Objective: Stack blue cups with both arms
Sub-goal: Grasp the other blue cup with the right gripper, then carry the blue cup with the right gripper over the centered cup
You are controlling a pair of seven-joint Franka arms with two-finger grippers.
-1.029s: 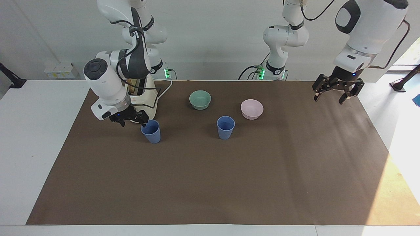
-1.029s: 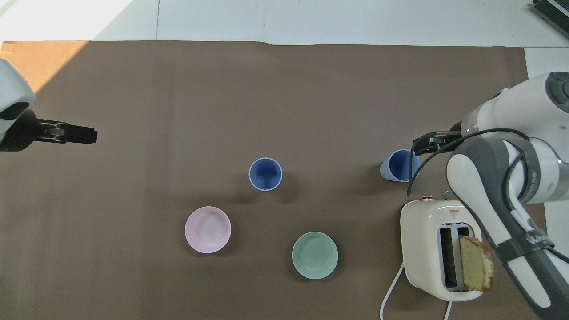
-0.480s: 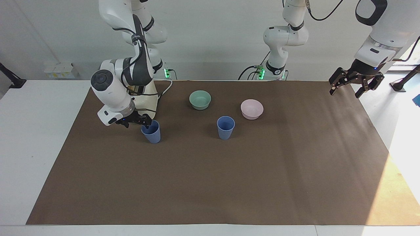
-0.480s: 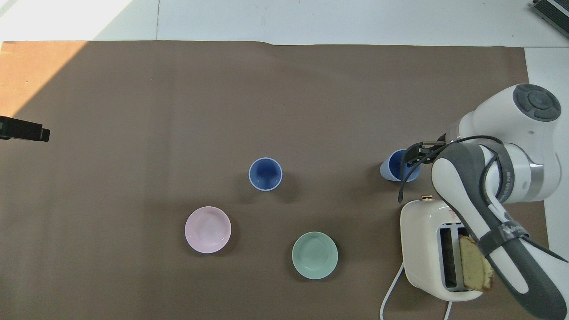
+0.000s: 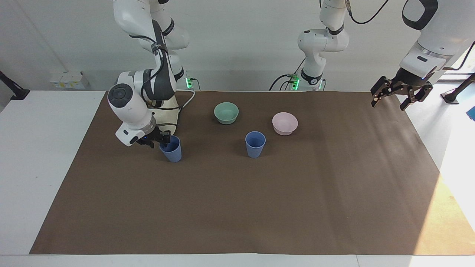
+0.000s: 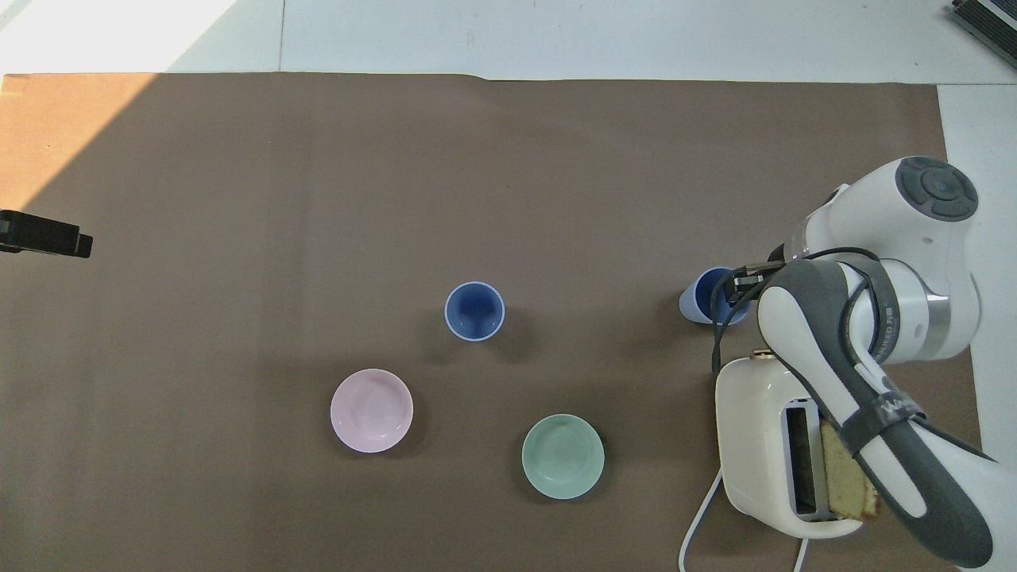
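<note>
Two blue cups stand upright on the brown mat. One blue cup (image 5: 172,151) (image 6: 699,299) is beside the toaster at the right arm's end. My right gripper (image 5: 162,140) (image 6: 737,280) is down at its rim, on the side toward the toaster, and covers part of the opening from above. The other blue cup (image 5: 255,144) (image 6: 474,311) stands alone mid-table, farther from the robots than the two bowls. My left gripper (image 5: 396,97) (image 6: 49,238) hangs open and empty, high over the mat's edge at the left arm's end.
A cream toaster (image 5: 166,115) (image 6: 753,445) with a slice of bread (image 6: 848,477) stands near the right arm's base. A mint-green bowl (image 5: 226,112) (image 6: 562,457) and a pink bowl (image 5: 284,123) (image 6: 372,411) sit nearer to the robots than the middle cup.
My right arm has shifted so its gripper sits lower and closer on the cup's rim. The left gripper rose and swung outward toward its end of the table, then stayed.
</note>
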